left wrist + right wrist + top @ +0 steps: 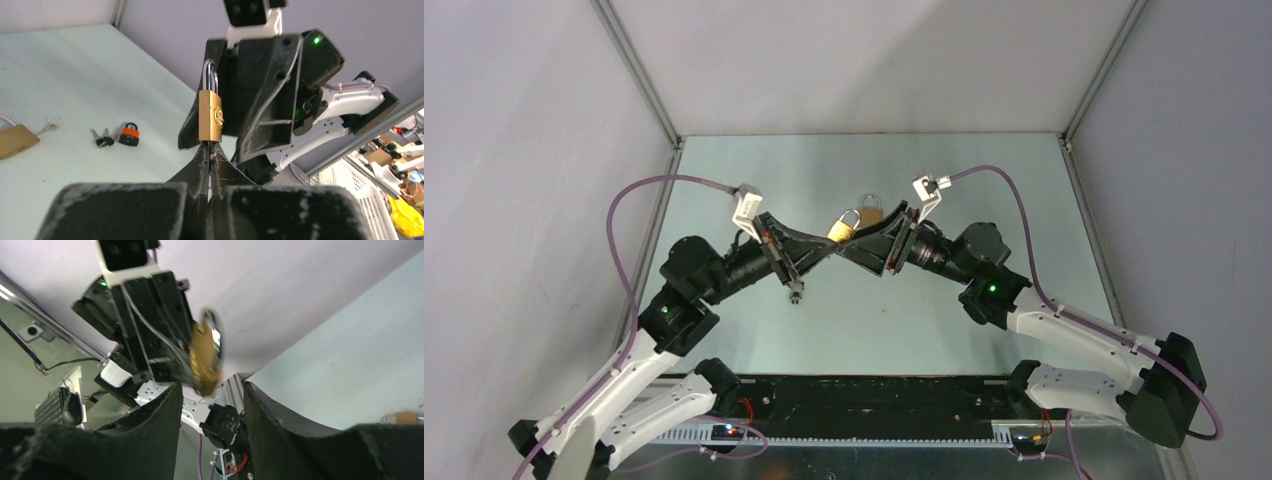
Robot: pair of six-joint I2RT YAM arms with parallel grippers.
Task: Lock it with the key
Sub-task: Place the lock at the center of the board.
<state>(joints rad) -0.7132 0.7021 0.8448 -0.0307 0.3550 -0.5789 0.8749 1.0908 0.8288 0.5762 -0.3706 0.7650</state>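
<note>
A brass padlock (844, 226) with a silver shackle is held up in the air between my two grippers. In the left wrist view the padlock (210, 116) stands upright right on the tips of my left gripper (209, 145). That gripper is shut on the key at the lock's underside, and the key itself is hidden between the fingers. My right gripper (212, 387) is open, with the blurred padlock (204, 360) just beyond its fingertips and untouched. In the top view the left gripper (829, 245) and right gripper (869, 240) meet under the lock.
A second brass padlock (871, 210) lies on the table behind the grippers; it also shows in the left wrist view (15, 140) with a key ring (52, 122). A small orange padlock (129, 135) and loose keys (102, 138) lie on the table near it.
</note>
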